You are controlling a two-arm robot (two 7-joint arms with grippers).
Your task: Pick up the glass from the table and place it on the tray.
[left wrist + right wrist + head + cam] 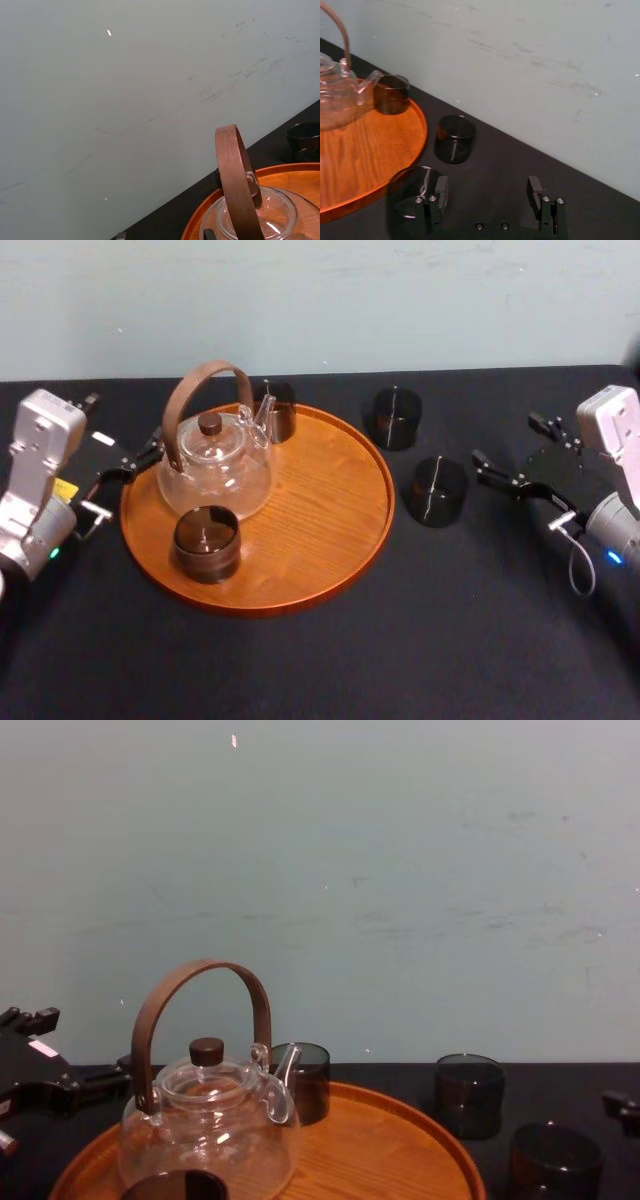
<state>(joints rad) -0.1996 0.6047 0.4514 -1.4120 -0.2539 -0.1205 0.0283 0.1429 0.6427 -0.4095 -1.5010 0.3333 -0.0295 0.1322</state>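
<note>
Two dark glasses stand on the black table [320,660] to the right of the round wooden tray [340,500]: one nearer me [438,491], one farther back [396,418]. My right gripper [503,440] hovers open just right of the nearer glass. In the right wrist view that glass [407,197] sits beside and outside one finger [440,190], and nothing lies between the jaws of the right gripper [487,192]. My left gripper [125,430] is open at the tray's left rim, holding nothing.
On the tray stand a glass teapot [215,465] with a brown hoop handle and two more dark glasses, one in front [206,543], one behind [273,408]. The tray's right half is bare wood. A pale wall closes off the table's far edge.
</note>
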